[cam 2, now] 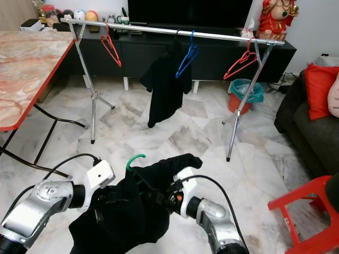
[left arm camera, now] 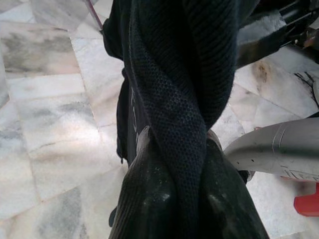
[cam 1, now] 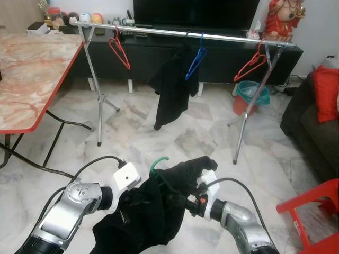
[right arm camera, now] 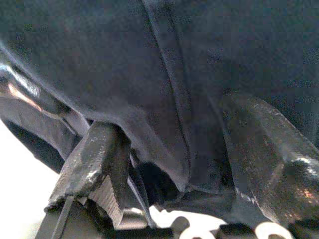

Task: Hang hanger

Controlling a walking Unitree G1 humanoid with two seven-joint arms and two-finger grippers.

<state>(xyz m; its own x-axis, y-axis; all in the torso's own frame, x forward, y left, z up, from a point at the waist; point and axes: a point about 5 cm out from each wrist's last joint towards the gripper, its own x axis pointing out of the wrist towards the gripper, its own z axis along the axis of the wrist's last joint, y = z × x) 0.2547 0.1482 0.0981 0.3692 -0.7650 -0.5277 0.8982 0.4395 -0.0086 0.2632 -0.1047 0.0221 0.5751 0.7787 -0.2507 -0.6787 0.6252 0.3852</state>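
At the left edge stands a marble-topped table [cam 1: 26, 74]. Across the top runs a clothes rail [cam 1: 159, 32] with a red hanger [cam 1: 119, 51], a black shirt [cam 1: 172, 90], a blue hanger [cam 1: 196, 58] and another red hanger [cam 1: 250, 66]. At bottom centre the left gripper [left arm camera: 174, 199] is clenched on a black garment [cam 1: 148, 211] carrying a green hanger [cam 1: 158, 168], mostly buried. The right gripper [right arm camera: 169, 164] is open around the same cloth.

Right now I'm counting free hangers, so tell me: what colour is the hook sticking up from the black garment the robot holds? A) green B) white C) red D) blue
A: a green hook curves up out of the black garment between both grippers.
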